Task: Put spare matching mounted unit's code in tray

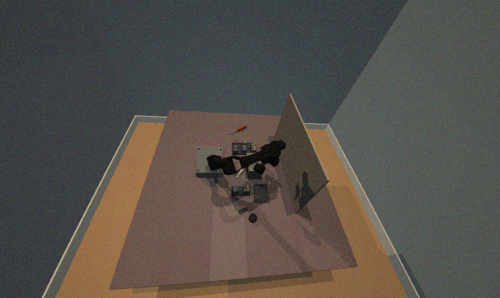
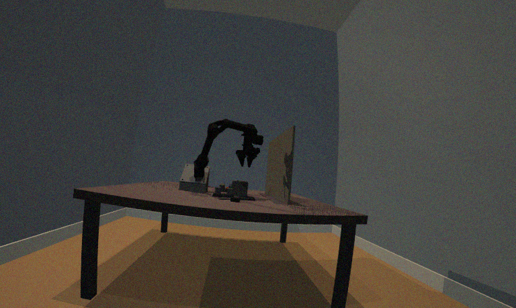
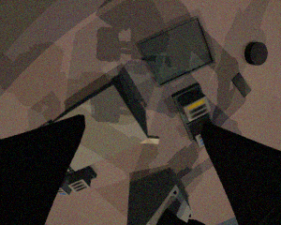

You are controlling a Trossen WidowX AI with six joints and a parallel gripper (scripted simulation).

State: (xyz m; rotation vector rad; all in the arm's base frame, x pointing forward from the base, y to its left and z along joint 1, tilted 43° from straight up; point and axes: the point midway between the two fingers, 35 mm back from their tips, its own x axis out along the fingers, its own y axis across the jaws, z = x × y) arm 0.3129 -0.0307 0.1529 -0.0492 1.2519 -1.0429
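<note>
My gripper (image 2: 245, 165) (image 3: 146, 126) is open and empty, high above the table, fingers pointing down. A grey box (image 1: 254, 174) (image 2: 240, 188) (image 3: 117, 131) stands below it; no part code is readable on it, and I cannot make out which part is the mounted unit. The tray (image 1: 260, 193) (image 3: 184, 39) is dark, flat and empty. Beside it a small rack holds a spare with a yellow label stripe (image 3: 197, 108) and another partly behind my finger. Spares (image 1: 243, 146) (image 3: 79, 183) in a second rack lie on the box's other side, mostly hidden in the wrist view. Their codes are unreadable.
A tall panel (image 1: 302, 151) (image 2: 280, 164) stands on the right. A round black puck (image 1: 252, 218) (image 3: 256, 52) and a small dark block (image 1: 243, 210) (image 3: 242, 84) lie beyond the small rack. A pale strip (image 1: 239, 173) (image 3: 150, 140) lies by the box. A red screwdriver (image 1: 241, 128) lies farther back.
</note>
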